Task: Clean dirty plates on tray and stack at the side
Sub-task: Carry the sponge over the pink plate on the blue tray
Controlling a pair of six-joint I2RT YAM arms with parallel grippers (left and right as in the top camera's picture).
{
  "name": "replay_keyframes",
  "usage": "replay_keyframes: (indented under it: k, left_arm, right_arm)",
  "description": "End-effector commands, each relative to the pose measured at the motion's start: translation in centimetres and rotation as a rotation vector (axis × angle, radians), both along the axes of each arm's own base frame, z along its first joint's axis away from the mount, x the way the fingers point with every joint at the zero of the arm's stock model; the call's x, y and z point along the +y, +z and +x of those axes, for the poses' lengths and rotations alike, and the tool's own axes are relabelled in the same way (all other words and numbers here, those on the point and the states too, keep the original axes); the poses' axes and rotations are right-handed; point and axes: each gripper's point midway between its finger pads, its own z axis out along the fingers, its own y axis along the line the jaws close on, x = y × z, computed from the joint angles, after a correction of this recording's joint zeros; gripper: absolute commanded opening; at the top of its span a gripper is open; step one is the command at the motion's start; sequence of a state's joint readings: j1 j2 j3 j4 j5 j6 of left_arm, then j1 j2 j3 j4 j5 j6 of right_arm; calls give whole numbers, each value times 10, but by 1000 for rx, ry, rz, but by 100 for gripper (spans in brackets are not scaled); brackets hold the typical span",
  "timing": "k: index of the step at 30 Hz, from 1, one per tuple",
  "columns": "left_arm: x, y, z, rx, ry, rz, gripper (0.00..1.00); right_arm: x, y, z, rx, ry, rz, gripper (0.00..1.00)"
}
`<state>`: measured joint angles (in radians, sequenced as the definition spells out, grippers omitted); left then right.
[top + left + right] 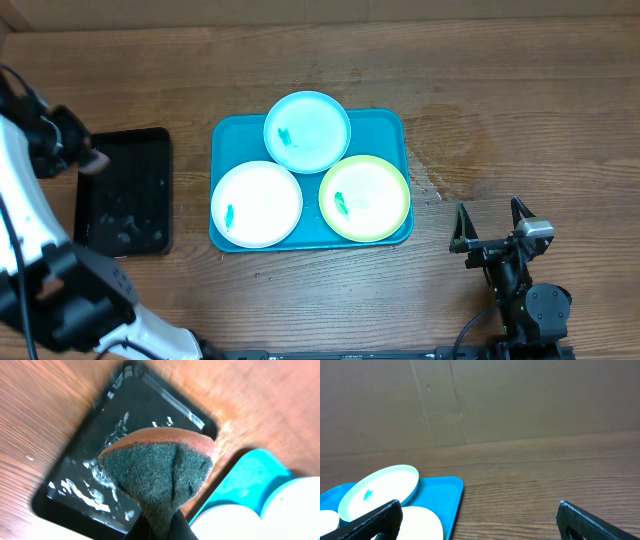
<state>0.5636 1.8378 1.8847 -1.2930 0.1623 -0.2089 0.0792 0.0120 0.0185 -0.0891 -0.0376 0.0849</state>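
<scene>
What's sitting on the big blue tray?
A light blue plate, a white plate and a yellow-green rimmed plate, all small round plastic, each smeared teal. They hide most of the turquoise tray.

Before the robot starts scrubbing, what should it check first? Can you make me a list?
1. Sponge gripped in the left tool: ok.
2. Blue plate, white plate and green plate on the tray: ok.
3. Plates clean: not ok; each is smeared with teal.
4. Right tool open and apart from the tray: ok.
5. Sponge wet enough: cannot tell.
</scene>
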Motion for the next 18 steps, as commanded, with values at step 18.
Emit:
replay_keyframes:
  k: [18]
  left_arm:
    - [-64, 7, 25, -132, -203, -219, 4]
  right_arm:
    - [-1, -1, 0, -7, -2, -3, 100]
